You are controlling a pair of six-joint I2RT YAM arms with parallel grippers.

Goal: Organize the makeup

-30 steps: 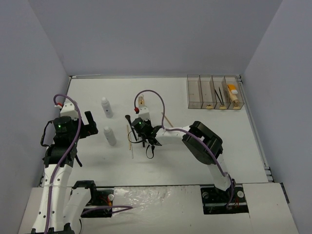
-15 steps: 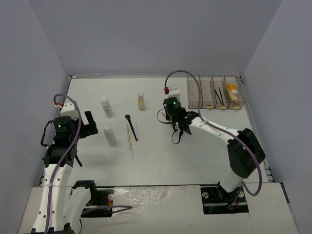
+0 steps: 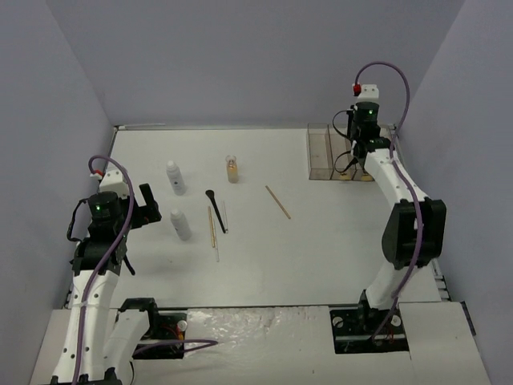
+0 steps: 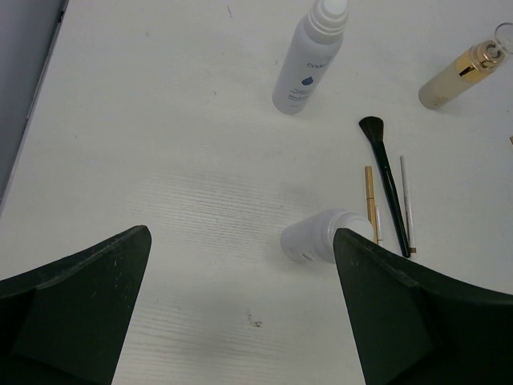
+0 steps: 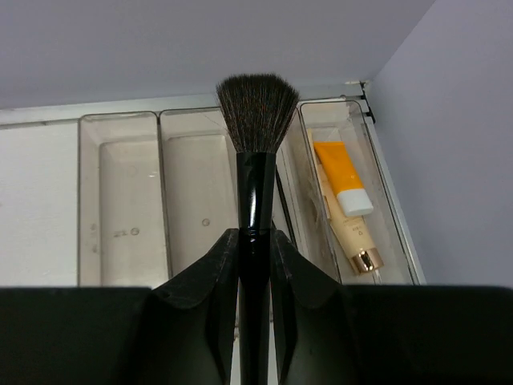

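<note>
Right wrist view gives what the overhead cannot: a black brush (image 5: 256, 120), bristles pointing away from the camera, above the clear box (image 5: 120, 192), with an orange tube (image 5: 341, 172) and a beige tube (image 5: 353, 237) lying in the box's compartment nearest the side wall. Top external view shows the rest of the makeup, well left of the box: two white bottles (image 3: 175, 176), a glass bottle (image 3: 232, 168), a second brush (image 3: 214, 207) and thin pencils (image 3: 212, 228), one pencil lying alone nearer the box. From overhead the held brush is hidden behind the arm, and I cannot tell which compartment it hangs over; its handle end is cut off between the fingers. The right gripper (image 5: 255, 249) is clenched on the brush's handle. The left gripper (image 4: 240, 241), far left of the box, gapes wide and holds nothing.
</note>
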